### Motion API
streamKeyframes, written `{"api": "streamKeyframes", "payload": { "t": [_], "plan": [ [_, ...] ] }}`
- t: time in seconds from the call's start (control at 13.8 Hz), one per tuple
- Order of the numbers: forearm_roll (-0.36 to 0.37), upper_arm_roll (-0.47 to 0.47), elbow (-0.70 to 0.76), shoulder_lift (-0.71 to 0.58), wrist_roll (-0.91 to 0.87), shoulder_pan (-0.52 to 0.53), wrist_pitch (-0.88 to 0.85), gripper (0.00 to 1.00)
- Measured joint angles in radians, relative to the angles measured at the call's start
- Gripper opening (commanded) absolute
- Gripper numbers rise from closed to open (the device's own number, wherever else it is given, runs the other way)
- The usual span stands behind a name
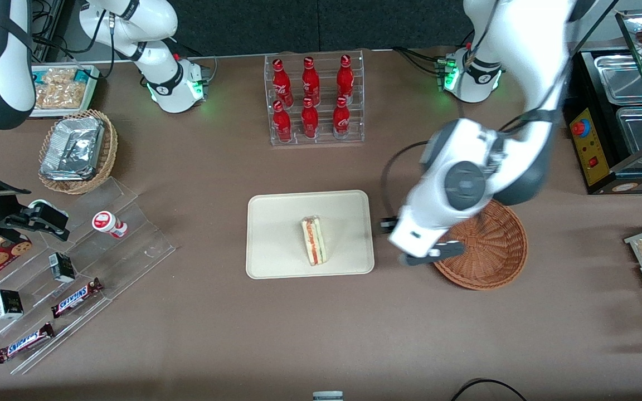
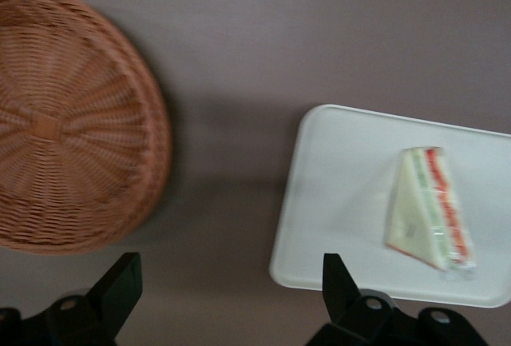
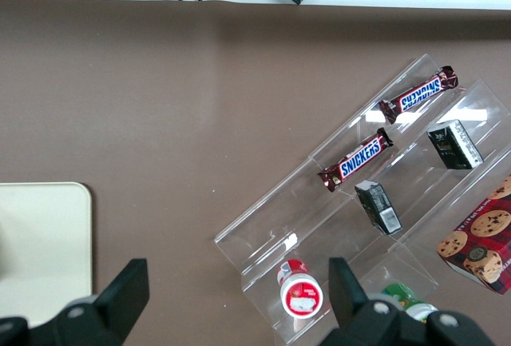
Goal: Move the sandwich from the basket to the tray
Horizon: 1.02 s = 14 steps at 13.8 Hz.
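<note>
Now the small three-cornered sandwich [image 1: 314,240] of white bread, with red and green stripes and a clear wrap, lies flat on the flat cream plastic tray [image 1: 276,223]. It sits a bit toward the tray's edge that faces the front camera, and it touches nothing else.

On the brown surface [image 1: 298,328], seen from the front camera, the tray is about as near as the basket. The round reddish-brown woven basket [image 1: 494,250] lies at about 3 o'clock from the tray, toward the working arm's end of the surface. A strip of bare brown surface shows between them, so they do not touch. In the wrist view the inside of the basket [image 2: 64,122] shows only its woven bottom.

The left arm's hand [image 1: 418,245] hangs in the air above the gap between tray and basket, over the basket's rim that faces the tray. Its two black fingers [image 2: 120,282] are spread wide apart and they pinch nothing.

Farther from the front camera, at about 12 o'clock from the tray, stands a clear plastic rack [image 1: 315,139] with six red cola bottles [image 1: 310,83] in it.
</note>
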Motion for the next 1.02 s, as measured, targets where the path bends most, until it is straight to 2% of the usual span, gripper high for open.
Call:
{"api": "streamKeyframes", "payload": {
  "t": [0.29, 0.58, 1.02],
  "plan": [
    [-0.003, 0.004, -0.224, -0.180, 0.232, 0.135, 0.006, 1.00],
    [0.000, 0.009, -0.356, -0.314, 0.432, 0.269, 0.006, 1.00],
    [0.048, 0.011, -0.339, -0.474, 0.496, 0.314, -0.156, 1.00]
  ]
}}
